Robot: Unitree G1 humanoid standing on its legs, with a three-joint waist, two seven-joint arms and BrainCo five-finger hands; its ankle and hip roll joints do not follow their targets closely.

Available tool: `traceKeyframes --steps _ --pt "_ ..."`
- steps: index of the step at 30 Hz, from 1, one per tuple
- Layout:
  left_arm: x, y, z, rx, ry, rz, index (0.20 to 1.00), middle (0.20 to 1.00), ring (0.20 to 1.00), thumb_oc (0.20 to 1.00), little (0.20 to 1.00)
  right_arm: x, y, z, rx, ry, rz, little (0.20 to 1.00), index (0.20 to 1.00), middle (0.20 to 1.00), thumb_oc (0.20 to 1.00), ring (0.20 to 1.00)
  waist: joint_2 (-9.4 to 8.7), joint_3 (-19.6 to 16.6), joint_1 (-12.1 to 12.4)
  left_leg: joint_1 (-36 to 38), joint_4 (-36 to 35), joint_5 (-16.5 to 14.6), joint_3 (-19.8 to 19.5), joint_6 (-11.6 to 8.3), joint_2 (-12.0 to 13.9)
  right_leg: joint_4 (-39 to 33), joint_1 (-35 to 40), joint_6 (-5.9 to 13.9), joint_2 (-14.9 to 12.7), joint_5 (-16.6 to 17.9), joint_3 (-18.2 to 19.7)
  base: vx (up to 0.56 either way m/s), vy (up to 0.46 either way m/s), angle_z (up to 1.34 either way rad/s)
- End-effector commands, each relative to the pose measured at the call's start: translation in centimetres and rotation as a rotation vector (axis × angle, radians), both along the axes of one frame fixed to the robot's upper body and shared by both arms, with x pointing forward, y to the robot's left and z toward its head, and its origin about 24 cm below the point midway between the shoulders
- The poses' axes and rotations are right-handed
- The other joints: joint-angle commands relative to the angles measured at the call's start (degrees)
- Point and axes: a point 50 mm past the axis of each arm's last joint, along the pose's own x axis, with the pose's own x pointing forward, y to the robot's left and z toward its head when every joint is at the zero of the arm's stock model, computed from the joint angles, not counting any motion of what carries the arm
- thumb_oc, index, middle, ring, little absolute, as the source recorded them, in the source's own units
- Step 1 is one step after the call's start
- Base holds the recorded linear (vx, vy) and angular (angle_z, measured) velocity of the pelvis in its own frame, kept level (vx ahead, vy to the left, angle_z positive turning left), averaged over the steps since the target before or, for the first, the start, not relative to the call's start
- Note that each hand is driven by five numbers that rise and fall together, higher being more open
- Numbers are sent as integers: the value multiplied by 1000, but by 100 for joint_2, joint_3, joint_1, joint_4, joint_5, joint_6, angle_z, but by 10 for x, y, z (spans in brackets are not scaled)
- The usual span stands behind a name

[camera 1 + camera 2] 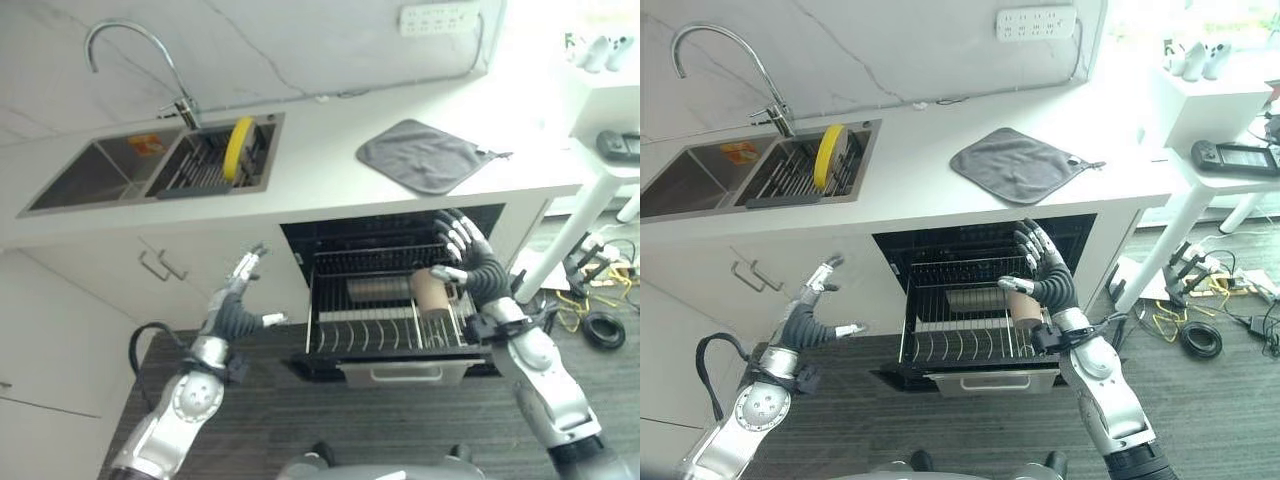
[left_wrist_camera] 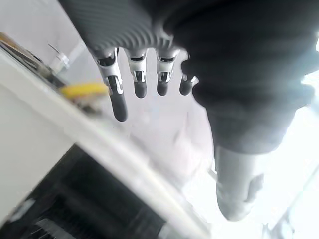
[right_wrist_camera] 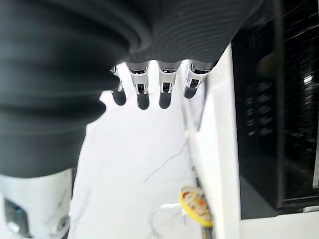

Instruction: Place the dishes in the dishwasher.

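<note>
- Dishwasher (image 1: 390, 300): I see its black cavity open under the counter, with the wire rack (image 1: 385, 335) pulled out toward me and a light handle panel along its front edge.
- A brown cup (image 1: 432, 292) stands upside down at the rack's right end, beside a pale dish lying further in.
- My right hand (image 1: 468, 258) hovers just above the cup, fingers spread and holding nothing (thumb close to it).
- My left hand (image 1: 238, 300) hangs open before the cabinet doors, well apart from the rack.
- Further back, a yellow plate (image 1: 238, 147) stands on edge in the sink (image 1: 90, 175) drainer; a grey cloth (image 1: 425, 155) lies on the counter.
</note>
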Motion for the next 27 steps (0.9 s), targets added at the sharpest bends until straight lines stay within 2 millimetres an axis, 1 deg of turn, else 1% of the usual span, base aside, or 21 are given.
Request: traceKeyframes --steps 1,4,6,8,10,12,16,20,21,22,24,27 --pt "11 14 48 -204 -272 -39 1000 1000 1000 1000 1000 -7 0 54 25 -321 43 1000 1000 1000 1000 1000 -219 133 133 111 508 -619 -269 18 398 348 355 124 -170 -704 -229 -30 -100 12" --pt "13 12 52 -376 -298 -96 1000 1000 1000 1000 1000 -4 2 49 88 -272 70 1000 1000 1000 1000 1000 -272 17 201 162 549 -668 -363 13 393 285 475 66 -115 -730 -224 -15 -81 17" --pt "17 9 54 -493 -313 -136 1000 1000 1000 1000 1000 -1 7 45 120 -246 96 1000 1000 1000 1000 1000 -300 -51 235 208 539 -670 -406 7 397 246 551 22 -76 -745 -228 -18 -54 11" --pt "20 7 55 -560 -315 -165 1000 1000 1000 1000 1000 1 9 42 176 -218 131 1000 1000 1000 1000 1000 -308 -72 242 239 520 -662 -425 1 397 232 589 -6 -51 -759 -231 -27 -32 13" --pt "26 0 55 -611 -297 -209 1000 1000 1000 1000 1000 5 9 38 196 -213 101 1000 1000 1000 1000 1000 -337 -118 237 293 478 -650 -452 -3 380 208 646 -54 -7 -771 -215 -40 -29 11" --pt "27 -2 57 -609 -306 -229 1000 1000 1000 1000 1000 5 7 39 202 -227 92 1000 1000 1000 1000 1000 -343 -148 223 288 458 -630 -452 4 374 172 650 -74 10 -749 -207 -23 -1 4" --pt "29 -1 61 -583 -281 -279 1000 1000 1000 1000 1000 5 -5 42 184 -247 56 1000 1000 1000 1000 1000 -341 -200 187 301 449 -648 -468 -1 357 173 654 -95 30 -780 -114 -19 36 1" --pt "30 0 65 -568 -277 -308 1000 1000 1000 1000 1000 5 -11 44 178 -260 34 1000 1000 1000 1000 1000 -347 -229 201 325 367 -632 -490 20 319 163 688 -90 2 -777 -128 -47 59 6" --pt "55 -38 87 -493 -298 -418 1000 1000 1000 1000 1000 28 -8 63 124 -351 52 1000 1000 1000 1000 1000 -323 -26 10 -17 940 -1144 -151 314 -372 396 86 -298 513 -832 -128 -2 38 9" --pt "55 -37 87 -498 -298 -404 1000 1000 1000 1000 1000 25 -9 63 125 -360 60 1000 1000 1000 1000 1000 -331 -84 3 -7 930 -1147 -178 286 -359 288 214 -318 541 -859 -90 33 -2 9" --pt "55 -36 87 -511 -288 -395 1000 1000 1000 1000 1000 24 -4 69 141 -379 65 1000 1000 1000 1000 1000 -315 -120 66 9 876 -1146 -360 274 -391 228 350 -341 585 -942 -2 56 -45 2" --pt "55 -36 84 -504 -274 -397 1000 1000 1000 1000 1000 23 -2 72 149 -399 53 1000 1000 1000 1000 1000 -295 -163 80 34 823 -1103 -342 263 -377 151 407 -353 607 -931 -4 56 -26 -3"
